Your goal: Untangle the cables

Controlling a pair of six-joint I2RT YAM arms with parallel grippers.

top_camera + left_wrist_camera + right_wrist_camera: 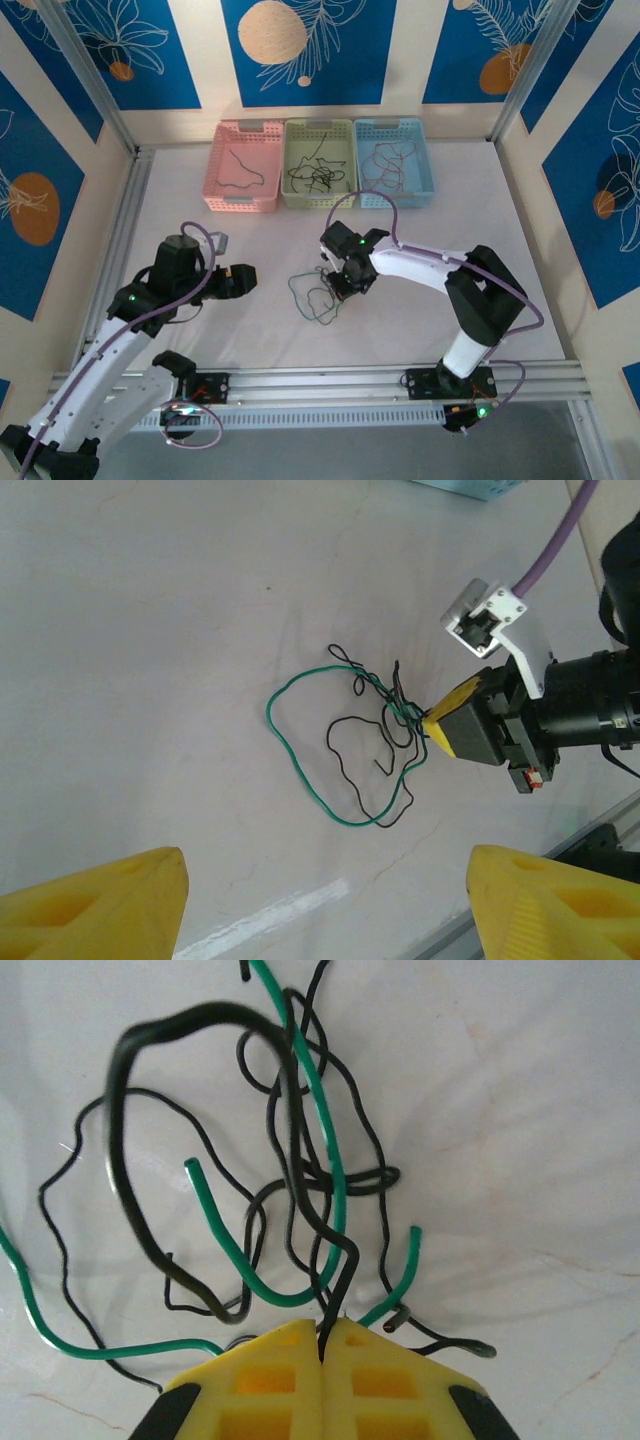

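Table (260, 335): right jaws pinch black cable (344, 1265)

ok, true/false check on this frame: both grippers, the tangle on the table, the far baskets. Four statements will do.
1. The right gripper is shut on a thin black wire of the tangle. True.
2. The left gripper clamps the thin green wire. False: it is open, holds nothing and hangs apart from the tangle.
3. The tangle on the white table mixes green and black wires. True.
4. The light blue plastic basket is empty. False: it holds thin reddish wires.
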